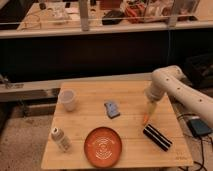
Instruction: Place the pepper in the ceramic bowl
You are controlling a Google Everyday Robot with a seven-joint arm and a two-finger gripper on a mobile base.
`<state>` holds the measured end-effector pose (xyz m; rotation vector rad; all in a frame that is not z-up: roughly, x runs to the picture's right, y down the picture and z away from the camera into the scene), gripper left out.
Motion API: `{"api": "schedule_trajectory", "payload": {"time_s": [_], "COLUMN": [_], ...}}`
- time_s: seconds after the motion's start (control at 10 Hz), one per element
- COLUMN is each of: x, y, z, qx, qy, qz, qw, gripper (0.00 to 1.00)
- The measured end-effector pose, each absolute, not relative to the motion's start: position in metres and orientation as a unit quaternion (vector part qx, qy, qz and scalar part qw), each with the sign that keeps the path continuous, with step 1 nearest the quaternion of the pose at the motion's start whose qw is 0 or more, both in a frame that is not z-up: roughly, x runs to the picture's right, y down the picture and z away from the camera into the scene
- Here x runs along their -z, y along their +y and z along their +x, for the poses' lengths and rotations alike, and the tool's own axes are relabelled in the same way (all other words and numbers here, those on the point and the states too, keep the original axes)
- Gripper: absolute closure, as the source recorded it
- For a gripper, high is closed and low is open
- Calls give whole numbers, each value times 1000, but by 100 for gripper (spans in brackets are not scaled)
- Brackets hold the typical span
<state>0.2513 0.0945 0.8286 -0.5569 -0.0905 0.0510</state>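
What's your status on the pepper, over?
Gripper open, at top end of pepper, right side. Pepper not in ceramic bowl yet. Black bar close by, off the bowl line.

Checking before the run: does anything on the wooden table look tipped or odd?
The small white shaker bottle seems to stand upright at the near-left corner. The gripper hangs over the slim orange pepper.

orange pepper (146, 116) tilted under the gripper (149, 104), right of ceramic bowl (88, 145).
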Motion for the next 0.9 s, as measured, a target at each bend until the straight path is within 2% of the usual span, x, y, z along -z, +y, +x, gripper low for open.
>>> {"api": "schedule_trajectory", "payload": {"time_s": [0.9], "x": [-853], "y": [108], "z": [236], "qx": [-23], "qy": [-58], "qz": [-297], "qw": [953], "gripper": [20]}}
